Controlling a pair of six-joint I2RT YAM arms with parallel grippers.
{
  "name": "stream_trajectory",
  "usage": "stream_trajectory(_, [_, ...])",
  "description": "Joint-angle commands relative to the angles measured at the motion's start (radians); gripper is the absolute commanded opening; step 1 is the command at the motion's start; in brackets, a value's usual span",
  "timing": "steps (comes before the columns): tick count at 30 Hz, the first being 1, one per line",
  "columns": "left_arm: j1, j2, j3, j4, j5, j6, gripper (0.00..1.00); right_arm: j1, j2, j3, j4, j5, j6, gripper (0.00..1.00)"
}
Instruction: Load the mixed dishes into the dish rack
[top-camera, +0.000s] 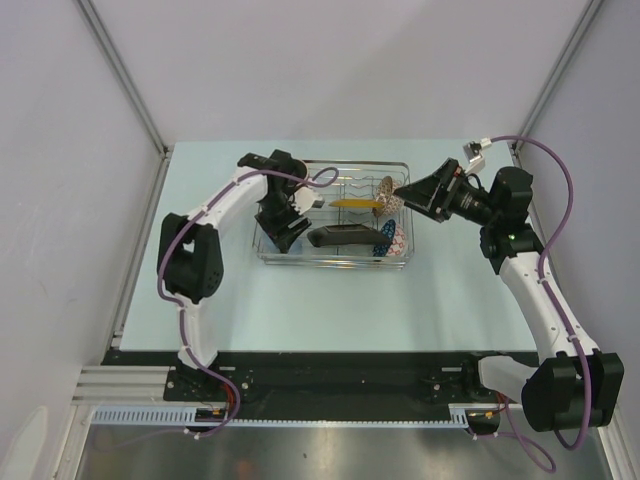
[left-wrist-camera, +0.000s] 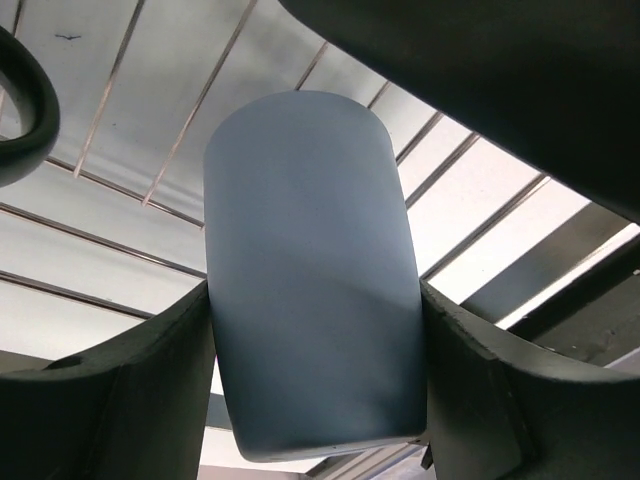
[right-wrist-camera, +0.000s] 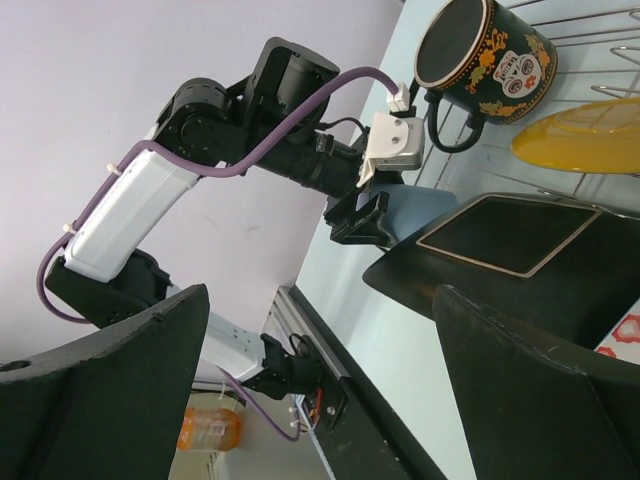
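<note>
Left tool (top-camera: 283, 230): mine, low inside the rectangular silver wire dish rack (top-camera: 335, 262), at the rack's left end. Its fingers (left-wrist-camera: 110, 400) pinch a light-blue handleless cup (left-wrist-camera: 310, 270). Which end is the mouth, and whether the cup touches the wires, I cannot tell.

Right tool (top-camera: 408, 190): spread wide with nothing between, just off the rack's right side.

In the rack:
- dark mug with skull pattern (right-wrist-camera: 485, 55), left end, seen best from my right wrist
- yellow round dish (top-camera: 350, 203), on edge, mid-rack
- dark square plate (top-camera: 345, 236), near side
- pinkish-beige patterned bowl (top-camera: 388, 190), right end, partly hidden
- blue patterned bowl (top-camera: 389, 240), right end, partly hidden
</note>
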Motion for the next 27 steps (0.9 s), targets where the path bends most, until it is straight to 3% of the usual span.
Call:
stream_trajectory(1, [-0.015, 0.010, -0.020, -0.004, -0.091, 0.010, 0.00, -0.004, -0.031, 0.010, -0.013, 0.002, -0.025, 1.00])
stream_trajectory(7, [-0.018, 0.031, 0.006, 0.038, -0.171, -0.001, 0.04, -0.004, -0.031, 0.009, -0.024, -0.003, -0.030, 1.00])
stream_trajectory(8, [-0.022, 0.036, 0.009, 0.038, -0.172, -0.004, 0.20, -0.004, -0.033, 0.009, -0.027, -0.003, -0.031, 1.00])
stream_trajectory(10, [-0.025, 0.043, 0.012, 0.045, -0.174, -0.007, 0.29, -0.004, -0.036, 0.009, -0.030, -0.003, -0.033, 1.00])
stream_trajectory(13, [-0.030, 0.040, 0.017, 0.070, -0.168, -0.016, 0.52, -0.005, -0.038, 0.009, -0.034, -0.004, -0.036, 1.00])
stream_trajectory(16, [-0.033, 0.034, 0.038, 0.081, -0.154, -0.025, 0.60, -0.004, -0.038, 0.010, -0.037, -0.006, -0.039, 1.00])
stream_trajectory(21, [-0.036, 0.014, 0.084, 0.078, -0.143, -0.031, 0.64, -0.004, -0.036, 0.009, -0.051, -0.009, -0.053, 1.00])
stream_trajectory(24, [-0.036, -0.007, 0.106, 0.047, -0.119, -0.028, 0.85, -0.005, -0.033, 0.009, -0.056, -0.009, -0.062, 1.00])
stream_trajectory(25, [-0.036, -0.015, 0.108, 0.042, -0.111, -0.024, 1.00, -0.004, -0.037, 0.009, -0.056, -0.006, -0.067, 1.00])
stream_trajectory(27, [-0.036, -0.026, 0.095, 0.039, -0.107, -0.021, 1.00, -0.004, -0.038, 0.009, -0.056, -0.004, -0.073, 1.00])
